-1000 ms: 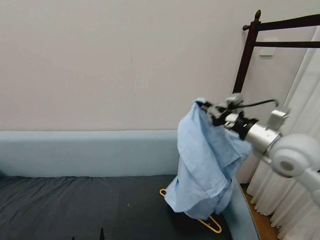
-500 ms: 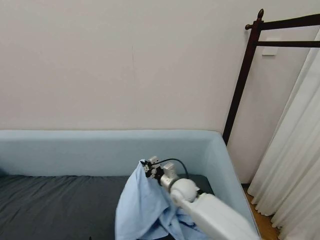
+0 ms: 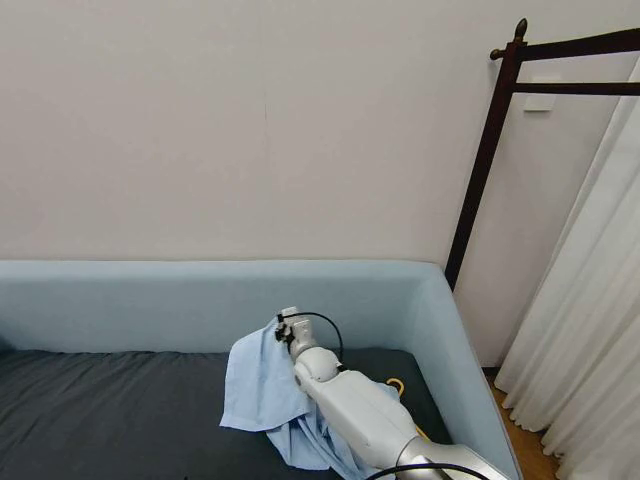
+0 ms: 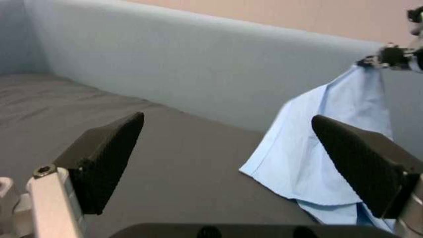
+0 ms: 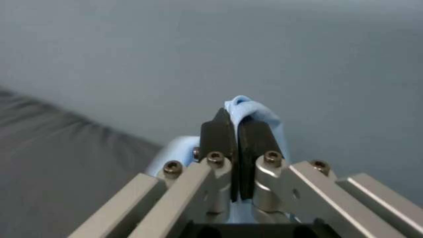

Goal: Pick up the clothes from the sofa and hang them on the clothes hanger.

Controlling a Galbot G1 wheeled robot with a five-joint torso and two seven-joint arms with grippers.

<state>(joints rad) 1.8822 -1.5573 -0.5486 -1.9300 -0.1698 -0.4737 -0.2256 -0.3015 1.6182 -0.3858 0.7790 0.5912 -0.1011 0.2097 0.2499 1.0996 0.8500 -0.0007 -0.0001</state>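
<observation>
- Our right pincer [image 5: 233, 121], clamped on the light-blue shirt [image 3: 262, 390], has dropped from beside the wooden clothes rack [image 3: 480, 170] to the sofa [image 3: 120, 300] seat.
- The shirt drapes onto that seat; we judge hanging further off.
- Our left pincer [image 4: 228, 121] waits spread wide, empty.

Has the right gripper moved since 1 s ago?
Yes. The right gripper, shut on the shirt, has dropped from above the sofa back to in front of it, and gone left, away from the rack post.
</observation>
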